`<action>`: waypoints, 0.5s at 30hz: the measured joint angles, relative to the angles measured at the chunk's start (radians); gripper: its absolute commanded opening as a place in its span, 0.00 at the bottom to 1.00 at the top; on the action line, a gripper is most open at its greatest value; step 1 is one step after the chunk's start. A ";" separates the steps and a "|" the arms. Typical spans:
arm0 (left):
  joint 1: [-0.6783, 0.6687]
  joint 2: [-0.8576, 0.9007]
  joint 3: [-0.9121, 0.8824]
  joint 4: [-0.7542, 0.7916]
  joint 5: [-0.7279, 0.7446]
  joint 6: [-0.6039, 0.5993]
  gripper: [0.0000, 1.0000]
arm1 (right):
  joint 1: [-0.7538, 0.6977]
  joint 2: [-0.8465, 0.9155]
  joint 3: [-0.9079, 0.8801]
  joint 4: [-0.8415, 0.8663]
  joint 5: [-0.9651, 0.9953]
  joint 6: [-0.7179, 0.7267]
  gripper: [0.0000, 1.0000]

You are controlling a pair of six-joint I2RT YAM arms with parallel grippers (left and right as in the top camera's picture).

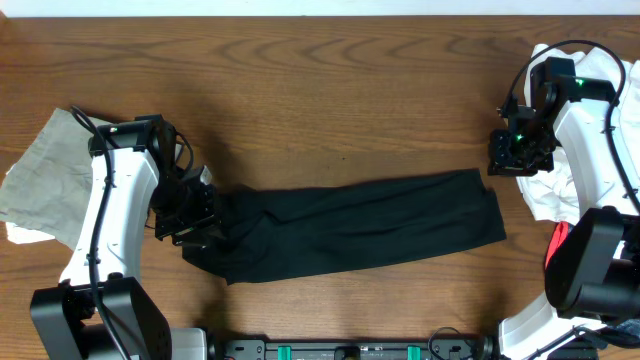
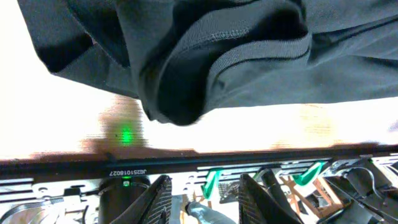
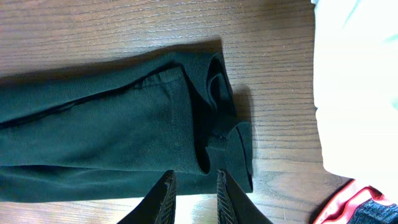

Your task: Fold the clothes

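Observation:
The black shirt [image 1: 370, 225] lies folded into a long narrow strip across the middle of the wooden table [image 1: 330, 90]. My left gripper [image 1: 192, 215] sits at the strip's bunched left end. In the left wrist view its jaws [image 2: 205, 183] stand apart with nothing between them, and the black fabric [image 2: 236, 50] lies just ahead. My right gripper [image 1: 520, 152] hovers beyond the strip's right end. In the right wrist view it [image 3: 193, 177] is slightly open and empty above the folded edge of the shirt [image 3: 106, 124].
A khaki garment [image 1: 40, 170] lies crumpled at the left edge, under the left arm. A white garment [image 1: 600, 70] and a red and grey one [image 1: 556, 245] are piled at the right edge, around the right arm's base. The arms' mounting rail [image 1: 350, 350] runs along the front.

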 measured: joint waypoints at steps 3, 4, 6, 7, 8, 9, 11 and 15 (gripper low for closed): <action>0.000 0.000 0.000 0.000 0.000 0.000 0.36 | 0.000 0.000 0.000 0.002 -0.002 0.000 0.21; 0.000 0.000 0.000 0.000 0.000 0.000 0.36 | 0.000 0.000 0.000 0.003 -0.002 0.000 0.21; 0.000 0.000 0.000 0.006 0.000 -0.001 0.33 | 0.000 0.000 0.000 0.003 -0.002 0.000 0.21; 0.000 0.000 0.000 0.014 0.000 -0.003 0.30 | 0.000 0.000 0.000 0.004 -0.002 0.000 0.21; 0.000 0.000 0.000 0.032 0.001 -0.010 0.27 | 0.000 0.000 0.000 0.004 -0.002 0.000 0.21; 0.000 0.000 0.000 0.056 0.004 -0.013 0.25 | 0.000 0.000 0.000 0.005 -0.002 0.000 0.21; -0.001 0.000 0.000 0.109 0.022 -0.015 0.22 | 0.000 0.000 0.000 0.005 -0.002 0.000 0.21; -0.027 0.000 0.000 0.212 0.076 -0.014 0.20 | 0.000 0.000 0.000 0.004 -0.006 0.000 0.21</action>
